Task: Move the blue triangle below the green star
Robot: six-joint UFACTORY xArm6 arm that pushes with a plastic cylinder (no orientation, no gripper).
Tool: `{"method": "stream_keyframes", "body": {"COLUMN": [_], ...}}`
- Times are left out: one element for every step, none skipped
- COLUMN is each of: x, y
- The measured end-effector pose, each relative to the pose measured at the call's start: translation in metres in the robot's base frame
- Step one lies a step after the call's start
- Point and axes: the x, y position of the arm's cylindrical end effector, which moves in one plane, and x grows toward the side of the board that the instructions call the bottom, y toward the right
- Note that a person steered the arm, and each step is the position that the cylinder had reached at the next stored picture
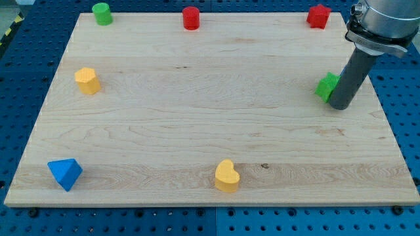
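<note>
Eight small blocks sit on the pale wooden board [210, 124], which holds them all on its flat grained top; nothing is stacked or enclosed. My tip [341, 107] rests at the board's three o'clock side, touching or just beside the green star [326, 86], which lies at the tip's ten o'clock and is partly hidden by the dark rod. This arm carries no pincer, so there is no spread or pressed state to tell; only the straight rod shows.

Far from it, the blue triangle [64, 173] sits at the board's seven o'clock corner, close to the view's left and bottom edges. Along the twelve o'clock edge stand a green cylinder [102, 13] toward eleven o'clock, a red cylinder [191, 18] at twelve, and a red block [318, 16] toward one o'clock, its shape hard to make out. At nine o'clock is a yellow block [86, 80], its outline unclear, and a yellow heart [227, 176] sits at six o'clock near the bottom edge.

Between the blocks, the middle of the board lies open, as does the strip at the star's six o'clock down to the bottom edge. All round the board shows a blue perforated table [20, 85] with rows of small holes. The blocks look smooth and matte.
</note>
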Motion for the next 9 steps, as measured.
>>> {"method": "stream_keyframes", "body": {"x": [0.014, 0.036, 0.036, 0.036, 0.037, 0.068, 0.096, 0.122, 0.164], "y": [-0.017, -0.096, -0.211, -0.32, -0.42, -0.497, -0.524, -0.524, -0.518]}}
